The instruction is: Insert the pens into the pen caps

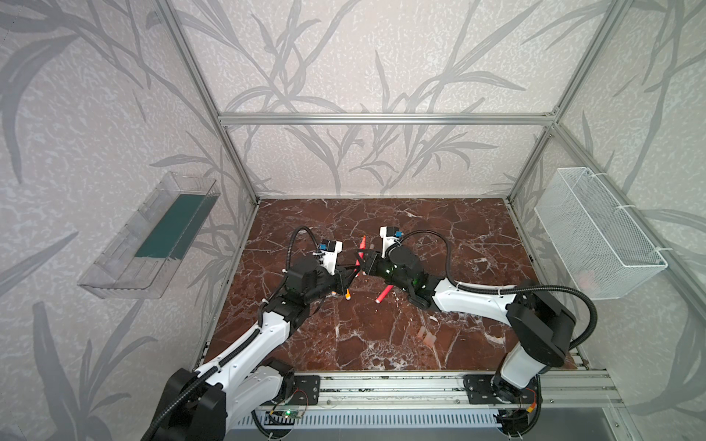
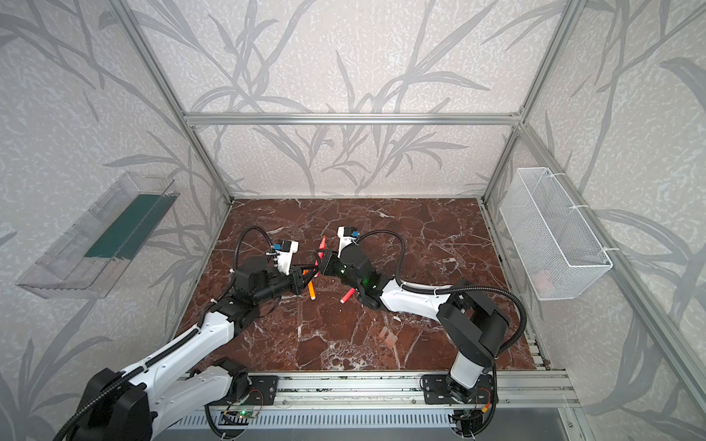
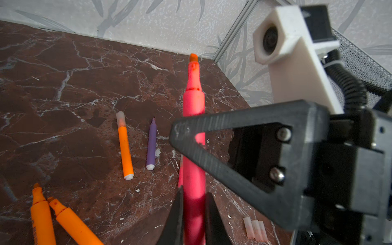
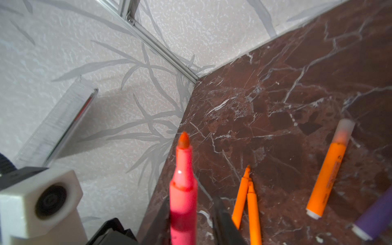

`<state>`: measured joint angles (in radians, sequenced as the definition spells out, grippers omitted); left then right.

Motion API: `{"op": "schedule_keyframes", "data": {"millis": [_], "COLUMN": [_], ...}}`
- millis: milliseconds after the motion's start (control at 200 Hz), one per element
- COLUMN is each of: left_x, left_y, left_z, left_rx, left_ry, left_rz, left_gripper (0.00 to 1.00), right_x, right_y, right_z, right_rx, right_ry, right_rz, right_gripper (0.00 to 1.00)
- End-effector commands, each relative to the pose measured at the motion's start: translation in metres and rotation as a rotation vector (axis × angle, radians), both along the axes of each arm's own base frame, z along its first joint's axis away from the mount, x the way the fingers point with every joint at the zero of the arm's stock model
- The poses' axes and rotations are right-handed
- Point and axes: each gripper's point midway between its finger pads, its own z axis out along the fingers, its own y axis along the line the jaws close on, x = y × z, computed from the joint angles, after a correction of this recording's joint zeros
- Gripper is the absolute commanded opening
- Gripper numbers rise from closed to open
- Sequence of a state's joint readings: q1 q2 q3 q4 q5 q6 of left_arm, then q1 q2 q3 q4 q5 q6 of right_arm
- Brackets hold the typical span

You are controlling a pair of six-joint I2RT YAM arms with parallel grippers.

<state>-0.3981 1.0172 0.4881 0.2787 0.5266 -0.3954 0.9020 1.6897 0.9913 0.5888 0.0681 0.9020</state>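
Nearest the front edge of the table (image 1: 305, 343), three loose caps (image 1: 427, 336) lie side by side, well apart from the action. A little further in, a second pink pen (image 1: 384, 294) lies flat, its far end tucked under the right arm.

Now the middle: both grippers meet nose to nose on one pink pen (image 3: 194, 106). The left gripper (image 3: 194, 203) is clamped tight on the barrel. The right gripper (image 4: 191, 216) is still closing on the same barrel, further toward the tip. The bare tip points at the back wall, and the pen looks lifted clear of the table.

This reads as a hand-over or re-grip, with no cap on this pen yet. Next, I'd say, one gripper must let go and fetch a cap, line its mouth up with that tip, and push straight along the pen.

Beyond, the wrist views show a capped orange pen (image 3: 125, 148), a bare purple pen (image 3: 151, 146) just beside it, and two orange pens (image 3: 72, 222), uncapped, lying close together. From above the arms cover most of these, and only an orange end peeks out. Something pinkish in the wire basket (image 1: 573, 229) is too faint to name.
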Motion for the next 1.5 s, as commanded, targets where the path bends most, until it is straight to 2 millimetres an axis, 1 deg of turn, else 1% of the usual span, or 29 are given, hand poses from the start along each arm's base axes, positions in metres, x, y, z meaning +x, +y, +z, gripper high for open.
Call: {"op": "schedule_keyframes", "data": {"millis": [0, 60, 90, 130, 180, 220, 225, 235, 255, 300, 330, 365, 380, 410, 485, 530, 555, 600, 660, 690, 710, 750, 840, 955, 1000, 1040, 1170, 1315, 1499], "left_x": [-0.005, -0.004, -0.003, 0.0, 0.004, 0.007, 0.008, 0.009, 0.011, 0.014, 0.017, 0.019, 0.021, 0.023, 0.028, 0.031, 0.032, 0.032, 0.032, 0.031, 0.031, 0.032, 0.035, 0.038, 0.038, 0.036, 0.032, 0.026, 0.023], "left_y": [-0.008, -0.008, -0.008, -0.007, -0.006, -0.005, -0.005, -0.005, -0.005, -0.006, -0.007, -0.009, -0.009, -0.011, -0.012, -0.01, -0.009, -0.007, -0.003, 0.0, 0.003, 0.01, 0.034, 0.076, 0.092, 0.102, 0.117, 0.138, 0.14], "left_z": [0.007, 0.006, 0.006, 0.005, 0.005, 0.004, 0.004, 0.003, 0.003, 0.004, 0.005, 0.006, 0.005, 0.005, 0.005, 0.006, 0.006, 0.005, 0.005, 0.005, 0.004, 0.0, -0.009, -0.022, -0.026, -0.027, -0.023, -0.014, -0.003], "left_rx": [-0.023, -0.018, -0.018, -0.016, -0.019, -0.022, -0.022, -0.021, -0.023, -0.026, -0.029, -0.031, -0.03, -0.034, -0.038, -0.038, -0.037, -0.033, -0.026, -0.016, -0.008, 0.015, 0.084, 0.188, 0.217, 0.233, 0.25, 0.253, 0.238], "left_ry": [-0.043, -0.043, -0.046, -0.046, -0.047, -0.046, -0.046, -0.043, -0.044, -0.046, -0.048, -0.05, -0.047, -0.047, -0.04, -0.038, -0.037, -0.036, -0.042, -0.042, -0.041, -0.035, -0.01, 0.033, 0.044, 0.042, 0.028, 0.015, -0.007], "left_rz": [-0.058, -0.054, -0.05, -0.04, -0.023, -0.006, -0.004, -0.002, 0.005, 0.011, 0.012, 0.008, 0.006, 0.001, 0.014, 0.032, 0.041, 0.051, 0.069, 0.085, 0.1, 0.14, 0.268, 0.492, 0.574, 0.622, 0.694, 0.797, 0.803], "left_gripper": [0.0, 0.0, 0.03, 0.12, 0.3, 0.4, 0.41, 0.43, 0.46, 0.5, 0.51, 0.5, 0.47, 0.38, 0.1, 0.01, 0.0, 0.0, 0.0, 0.0, 0.0, 0.0, 0.0, 0.0, 0.0, 0.0, 0.0, 0.0, 0.0], "right_x": [0.001, 0.0, 0.0, 0.0, -0.002, -0.003, -0.002, -0.002, -0.002, -0.003, -0.004, -0.004, -0.004, -0.004, -0.002, 0.0, 0.002, 0.007, 0.016, 0.022, 0.027, 0.036, 0.055, 0.075, 0.082, 0.088, 0.108, 0.123, 0.131], "right_y": [0.006, 0.005, 0.005, 0.004, 0.005, 0.005, 0.005, 0.007, 0.008, 0.01, 0.011, 0.012, 0.012, 0.013, 0.015, 0.014, 0.014, 0.01, 0.004, -0.001, -0.005, -0.012, -0.029, -0.047, -0.049, -0.047, -0.033, -0.017, -0.009], "right_z": [0.002, 0.0, -0.001, -0.001, -0.002, -0.002, -0.002, -0.012, -0.016, -0.017, -0.018, -0.018, -0.018, -0.019, -0.02, -0.022, -0.023, -0.024, -0.025, -0.025, -0.027, -0.029, -0.033, -0.04, -0.045, -0.041, -0.047, -0.057, -0.068], "right_rx": [-0.002, -0.004, -0.003, 0.002, 0.01, 0.017, 0.018, 0.005, 0.002, 0.007, 0.01, 0.017, 0.018, 0.021, 0.017, 0.003, -0.006, -0.03, -0.064, -0.08, -0.096, -0.123, -0.189, -0.233, -0.255, -0.246, -0.326, -0.399, -0.465], "right_ry": [0.009, 0.015, 0.017, 0.02, 0.023, 0.027, 0.028, 0.041, 0.047, 0.05, 0.052, 0.052, 0.052, 0.049, 0.047, 0.044, 0.039, 0.028, 0.001, -0.016, -0.026, -0.045, -0.099, -0.166, -0.192, -0.233, -0.283, -0.309, -0.335], "right_rz": [0.015, 0.011, 0.011, 0.009, 0.013, 0.014, 0.013, 0.014, 0.015, 0.017, 0.019, 0.019, 0.018, 0.018, 0.011, 0.0, -0.009, -0.039, -0.094, -0.132, -0.163, -0.231, -0.375, -0.554, -0.599, -0.633, -0.677, -0.701, -0.706], "right_gripper": [0.12, 0.02, 0.0, 0.0, 0.0, 0.0, 0.0, 0.0, 0.0, 0.0, 0.0, 0.0, 0.0, 0.0, 0.0, 0.0, 0.0, 0.14, 0.47, 0.6, 0.67, 0.74, 0.83, 0.87, 0.88, 0.9, 0.92, 0.93, 0.94]}}
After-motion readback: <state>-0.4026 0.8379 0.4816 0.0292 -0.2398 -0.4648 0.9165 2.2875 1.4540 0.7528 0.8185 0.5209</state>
